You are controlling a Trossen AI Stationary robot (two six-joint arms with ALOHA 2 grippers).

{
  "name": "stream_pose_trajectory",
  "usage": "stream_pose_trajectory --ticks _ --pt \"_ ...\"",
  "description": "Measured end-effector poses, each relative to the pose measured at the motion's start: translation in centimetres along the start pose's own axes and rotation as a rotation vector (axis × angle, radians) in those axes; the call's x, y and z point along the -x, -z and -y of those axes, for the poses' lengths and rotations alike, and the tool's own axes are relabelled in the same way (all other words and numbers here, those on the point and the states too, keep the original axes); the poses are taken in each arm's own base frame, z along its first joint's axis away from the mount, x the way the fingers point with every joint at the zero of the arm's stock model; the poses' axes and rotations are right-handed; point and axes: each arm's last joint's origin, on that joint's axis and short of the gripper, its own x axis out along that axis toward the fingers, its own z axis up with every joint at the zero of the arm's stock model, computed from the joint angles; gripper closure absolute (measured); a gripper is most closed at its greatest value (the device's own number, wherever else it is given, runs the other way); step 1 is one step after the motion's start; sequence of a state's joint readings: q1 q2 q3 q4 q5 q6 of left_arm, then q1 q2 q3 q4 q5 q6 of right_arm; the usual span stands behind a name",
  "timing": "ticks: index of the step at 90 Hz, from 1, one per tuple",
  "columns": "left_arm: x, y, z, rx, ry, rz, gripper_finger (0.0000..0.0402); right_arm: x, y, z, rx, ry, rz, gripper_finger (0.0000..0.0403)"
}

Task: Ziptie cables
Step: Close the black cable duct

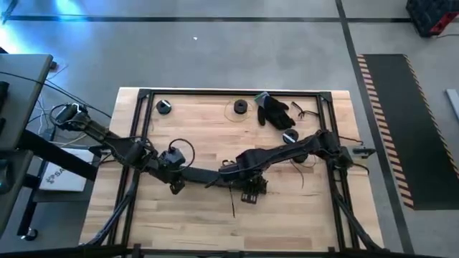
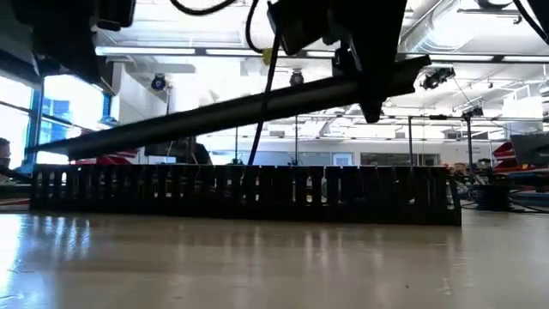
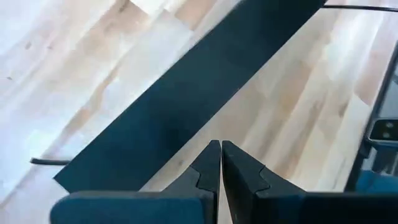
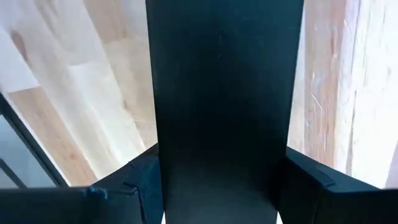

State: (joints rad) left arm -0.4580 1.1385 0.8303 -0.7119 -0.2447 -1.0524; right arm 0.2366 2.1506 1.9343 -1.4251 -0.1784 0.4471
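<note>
Right tool (image 4: 221, 186) spread wide, apparently gripping black duct (image 4: 224, 87); left tool (image 3: 221, 163) closed.

Industrial lab: hazard-striped floor (image 1: 384, 129)

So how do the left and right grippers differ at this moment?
The left gripper has its jaws closed together with nothing between them. The right gripper has its jaws spread wide. The left gripper points at the long black slotted plastic duct from just short of its edge. The right gripper straddles it, one jaw on each side, apparently clamping it. Both are at the same duct.
</note>
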Motion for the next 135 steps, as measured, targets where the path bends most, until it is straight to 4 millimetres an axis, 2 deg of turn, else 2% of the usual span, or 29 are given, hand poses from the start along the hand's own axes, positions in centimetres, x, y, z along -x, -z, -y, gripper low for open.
stream_pose_trajectory --ticks 48,75,95,112,135 --pt "-0.4 -0.5 -0.2 0.007 -0.015 0.009 0.0402 -0.4 0.1 0.6 0.037 0.015 -0.047 0.0199" --pt "-2.5 -0.1 0.3 -0.055 -0.064 -0.036 0.0401 -1.6 0.5 0.5 0.061 0.023 -0.091 0.0199" --pt "-1.9 -0.2 0.3 0.001 -0.033 -0.042 0.0401 -1.0 0.7 0.5 0.066 0.035 -0.059 0.0199" --pt "-1.5 0.4 0.7 -0.021 -0.008 -0.056 0.0401 -0.4 1.0 0.3 0.072 0.06 -0.019 0.0199" --pt "-2.8 1.6 1.4 -0.076 -0.047 -0.097 0.0401 -0.8 1.0 -0.4 0.091 0.051 0.004 0.0199"
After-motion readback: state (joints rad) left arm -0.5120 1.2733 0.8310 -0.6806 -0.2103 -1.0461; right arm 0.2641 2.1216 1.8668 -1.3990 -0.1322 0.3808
